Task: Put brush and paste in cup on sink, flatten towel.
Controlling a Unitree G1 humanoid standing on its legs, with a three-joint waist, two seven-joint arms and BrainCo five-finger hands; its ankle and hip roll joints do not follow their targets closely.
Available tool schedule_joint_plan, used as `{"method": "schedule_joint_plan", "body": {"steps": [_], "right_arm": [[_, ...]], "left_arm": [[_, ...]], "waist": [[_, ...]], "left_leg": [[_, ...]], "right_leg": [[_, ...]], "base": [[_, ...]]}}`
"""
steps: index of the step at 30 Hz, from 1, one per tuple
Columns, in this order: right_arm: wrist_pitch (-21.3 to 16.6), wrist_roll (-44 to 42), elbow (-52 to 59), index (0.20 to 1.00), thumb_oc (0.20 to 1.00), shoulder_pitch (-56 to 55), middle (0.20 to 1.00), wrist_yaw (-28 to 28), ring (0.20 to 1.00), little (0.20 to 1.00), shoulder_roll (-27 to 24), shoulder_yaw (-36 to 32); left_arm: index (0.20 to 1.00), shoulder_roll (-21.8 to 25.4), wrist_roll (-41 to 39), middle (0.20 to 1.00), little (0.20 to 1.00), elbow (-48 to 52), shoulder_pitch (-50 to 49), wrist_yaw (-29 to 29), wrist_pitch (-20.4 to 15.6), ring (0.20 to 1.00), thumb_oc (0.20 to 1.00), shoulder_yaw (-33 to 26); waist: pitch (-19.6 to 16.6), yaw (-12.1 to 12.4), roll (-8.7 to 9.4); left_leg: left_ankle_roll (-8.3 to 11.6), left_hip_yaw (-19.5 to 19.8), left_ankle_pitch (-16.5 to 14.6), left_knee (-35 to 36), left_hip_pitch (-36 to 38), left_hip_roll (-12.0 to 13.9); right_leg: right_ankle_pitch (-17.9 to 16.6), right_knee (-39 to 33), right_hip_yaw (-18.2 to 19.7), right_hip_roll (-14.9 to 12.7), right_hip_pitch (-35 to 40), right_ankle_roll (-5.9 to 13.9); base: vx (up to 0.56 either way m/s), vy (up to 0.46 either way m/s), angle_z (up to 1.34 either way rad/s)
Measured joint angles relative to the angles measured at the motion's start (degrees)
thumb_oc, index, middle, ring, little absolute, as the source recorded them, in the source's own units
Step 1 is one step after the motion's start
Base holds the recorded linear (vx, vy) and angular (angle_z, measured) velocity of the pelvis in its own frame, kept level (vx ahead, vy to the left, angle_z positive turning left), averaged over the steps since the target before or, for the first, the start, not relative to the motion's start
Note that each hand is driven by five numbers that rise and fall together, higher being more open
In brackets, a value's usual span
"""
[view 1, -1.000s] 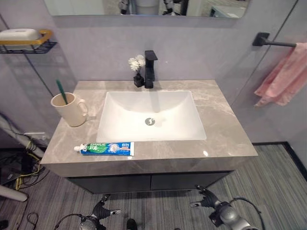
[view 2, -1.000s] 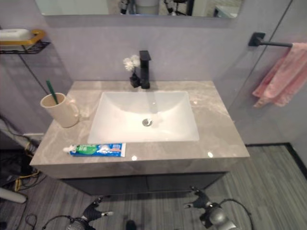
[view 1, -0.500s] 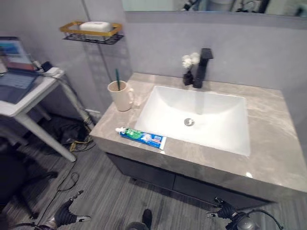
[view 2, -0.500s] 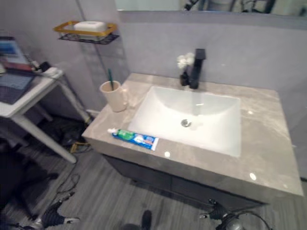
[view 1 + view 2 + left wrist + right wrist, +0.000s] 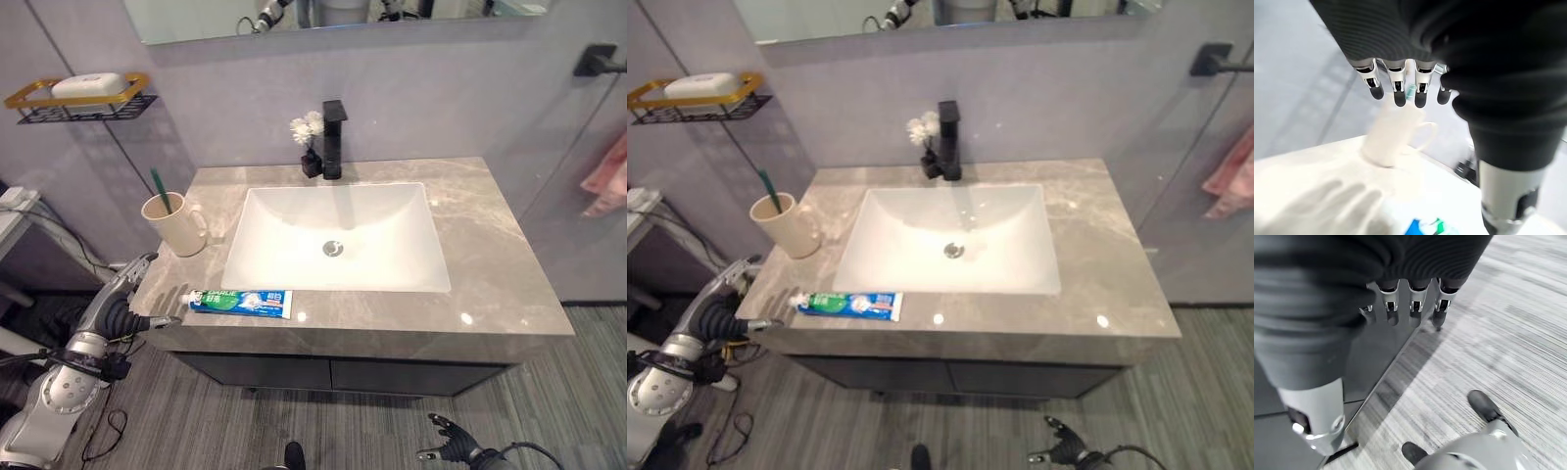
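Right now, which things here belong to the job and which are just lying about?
Job: toothpaste lying on the counter; toothbrush already in the cup; pink towel at the wall; left hand open by the counter's corner.
Lying about: faucet, flower vase, soap rack.

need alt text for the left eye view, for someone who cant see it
The robot's open left hand reaches toward a toothpaste tube lying flat on the front edge of a grey marble counter. Behind the tube, a cream cup holds a green toothbrush, left of a white sink with a black tap.
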State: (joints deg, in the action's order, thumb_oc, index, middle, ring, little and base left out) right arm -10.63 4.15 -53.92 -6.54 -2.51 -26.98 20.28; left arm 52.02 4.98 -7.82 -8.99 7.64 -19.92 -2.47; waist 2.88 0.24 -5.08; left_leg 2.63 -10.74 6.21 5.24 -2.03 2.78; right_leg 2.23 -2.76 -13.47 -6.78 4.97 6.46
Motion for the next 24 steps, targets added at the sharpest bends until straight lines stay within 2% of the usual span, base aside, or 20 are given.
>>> {"method": "schedule_joint_plan", "body": {"steps": [8,16,24], "right_arm": [[0.41,-0.41,-0.1,1.0,1.0,-0.05,1.0,0.06,1.0,1.0,-0.4,-1.36],[0.44,-0.56,-0.36,1.0,1.0,0.04,1.0,0.5,1.0,1.0,-0.52,-1.59],[0.44,-0.6,1.32,1.0,1.0,0.58,1.0,1.12,1.0,1.0,-0.61,-1.83]], "left_arm": [[1.0,0.74,-0.54,1.0,1.0,-0.42,0.28,-2.41,0.11,1.0,1.0,3.92],[1.0,0.27,-2.18,1.0,1.0,-3.1,-2.4,-3.73,0.72,1.0,1.0,3.94],[1.0,-1.81,-2.19,1.0,1.0,-5.8,-1.96,-4.24,1.5,1.0,1.0,5.99]], "waist": [[-0.21,-0.69,-0.46],[0.22,-0.71,-0.91],[0.98,-0.5,0.33]], "left_leg": [[0.09,-3.08,-0.36,0.01,0.66,0.81],[0.35,-4.85,-0.6,0.07,0.58,1.23],[0.25,-4.87,-0.58,0.01,0.47,1.2]], "right_leg": [[-1.16,-0.5,3.34,0.56,-0.86,-0.3],[-1.64,-0.64,5.2,0.8,-1.89,-0.22],[-1.76,-0.81,5.19,0.81,-1.91,-0.36]], "base": [[0.01,0.025,-0.21],[0.01,0.013,-0.12],[0.01,0.003,0.0]]}}
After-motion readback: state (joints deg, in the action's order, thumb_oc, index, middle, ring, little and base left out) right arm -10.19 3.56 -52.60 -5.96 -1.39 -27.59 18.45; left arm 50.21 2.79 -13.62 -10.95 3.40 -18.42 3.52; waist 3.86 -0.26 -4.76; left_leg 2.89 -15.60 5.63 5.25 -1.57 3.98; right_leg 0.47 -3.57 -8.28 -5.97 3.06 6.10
